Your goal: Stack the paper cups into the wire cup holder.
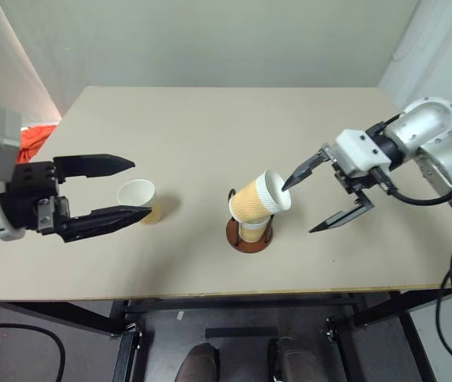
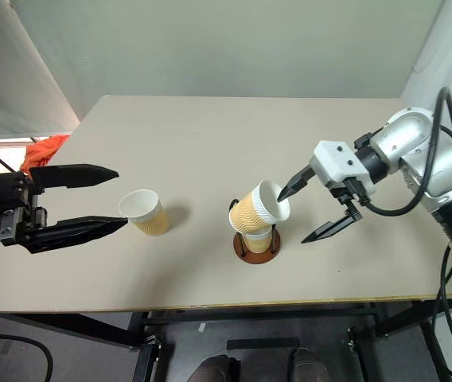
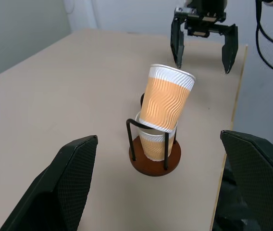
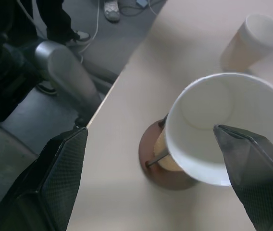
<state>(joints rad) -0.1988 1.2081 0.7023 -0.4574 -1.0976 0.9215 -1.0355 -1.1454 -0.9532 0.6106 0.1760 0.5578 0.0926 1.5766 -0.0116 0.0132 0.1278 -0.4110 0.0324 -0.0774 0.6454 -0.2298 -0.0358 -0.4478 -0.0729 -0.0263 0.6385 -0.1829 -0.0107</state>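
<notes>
Two paper cups (image 1: 259, 203) sit in the wire cup holder (image 1: 249, 235) near your table's (image 1: 210, 127) front edge, the top one cocked, not seated. Third cup (image 1: 140, 200) stands left. Both the left gripper (image 1: 122, 189) and right gripper (image 1: 305, 203) gape empty; square that tilt first.

The lower cup (image 3: 155, 144) in the holder (image 3: 154, 161) is mostly hidden by the tilted cup (image 3: 165, 98) nested in it. The left end effector (image 1: 130, 191) covers part of the lone cup (image 1: 138, 199). The orange cloth (image 1: 35, 142) beyond the bench (image 1: 210, 135) is cut off.
</notes>
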